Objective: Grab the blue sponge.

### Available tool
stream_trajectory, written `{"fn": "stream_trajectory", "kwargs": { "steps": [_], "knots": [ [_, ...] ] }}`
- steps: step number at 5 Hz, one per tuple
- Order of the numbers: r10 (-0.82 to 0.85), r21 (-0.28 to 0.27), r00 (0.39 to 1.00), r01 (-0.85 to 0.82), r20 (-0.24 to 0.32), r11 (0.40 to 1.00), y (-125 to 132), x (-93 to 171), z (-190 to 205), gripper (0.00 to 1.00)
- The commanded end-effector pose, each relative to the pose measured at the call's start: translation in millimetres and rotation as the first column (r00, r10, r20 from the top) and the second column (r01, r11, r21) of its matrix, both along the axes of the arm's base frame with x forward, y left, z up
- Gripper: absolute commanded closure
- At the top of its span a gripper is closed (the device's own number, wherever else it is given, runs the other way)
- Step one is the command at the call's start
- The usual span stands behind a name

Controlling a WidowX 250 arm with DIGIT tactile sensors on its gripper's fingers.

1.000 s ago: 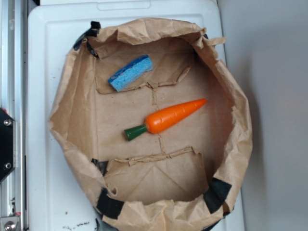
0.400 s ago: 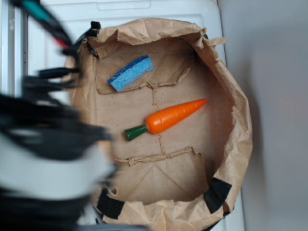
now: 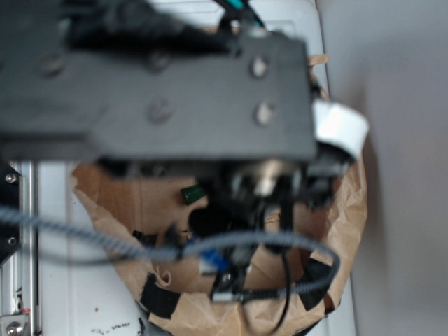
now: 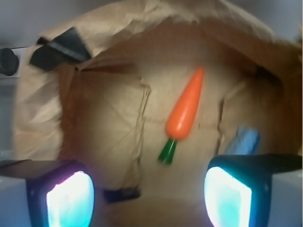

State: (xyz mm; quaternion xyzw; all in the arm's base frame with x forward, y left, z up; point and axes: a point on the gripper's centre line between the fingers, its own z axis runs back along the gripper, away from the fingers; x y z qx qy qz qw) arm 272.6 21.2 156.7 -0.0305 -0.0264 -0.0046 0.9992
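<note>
Brown paper bag [image 4: 109, 61], rolled down into a shallow nest on a white desk [image 3: 63, 280], fills the wrist view. Jaws are seen apart and empty, one finger [image 4: 66, 196] at lower left and the other at lower right, with nothing between them. Just past the right finger the blue sponge [image 4: 244, 141] is seen, flat on the bag floor, partly cut off by that finger. Orange carrot [image 4: 185, 109] lies near the middle, apart from the sponge, green stem toward the jaws. Exterior view is mostly blocked by the blurred arm [image 3: 154, 84]; sponge hidden there. Approach is judged underway, grasp not yet made; a shift toward the right is judged needed.
</note>
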Motion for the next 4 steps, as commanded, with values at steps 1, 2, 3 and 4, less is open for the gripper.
{"fn": "stream_trajectory", "kwargs": {
  "steps": [1,2,3,4],
  "knots": [
    [0.012,0.001,0.998,-0.012,0.054,1.0,4.2,5.2,13.6,0.0],
    [0.012,0.001,0.998,-0.012,0.054,1.0,4.2,5.2,13.6,0.0],
    [0.012,0.001,0.998,-0.012,0.054,1.0,4.2,5.2,13.6,0.0],
    [-0.01,0.059,0.999,0.007,0.052,0.998,24.4,-3.2,-17.5,0.0]
  ]
}}
